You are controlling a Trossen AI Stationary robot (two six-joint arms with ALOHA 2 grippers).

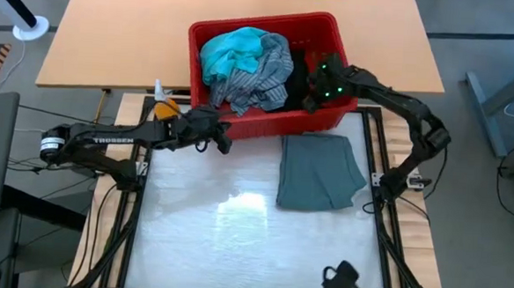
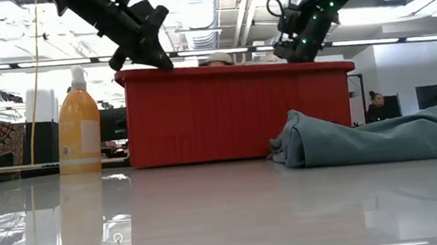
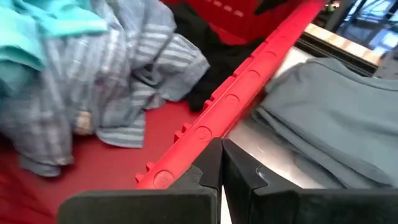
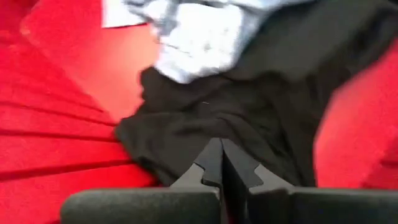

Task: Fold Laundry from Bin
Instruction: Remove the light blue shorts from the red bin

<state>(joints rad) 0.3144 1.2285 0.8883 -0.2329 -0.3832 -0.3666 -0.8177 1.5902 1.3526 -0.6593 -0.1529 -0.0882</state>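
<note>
Right gripper (image 1: 315,98) shut tight, holds nothing, down inside right end of red bin (image 1: 249,126), tips just above black garment (image 4: 261,118). Left gripper (image 1: 224,140) shut tight too, holds nothing, over bin's near rim. Bin sits at far edge of table (image 1: 234,249), long side runs left to right. Inside: turquoise garment (image 1: 231,54) at left, striped shirt (image 1: 256,78) in crumpled heap in middle. Grey-green garment (image 1: 320,171) lies folded on table, just in front of bin, long side pointing away from bin. Orange bottle (image 2: 79,124) stands left of bin.
</note>
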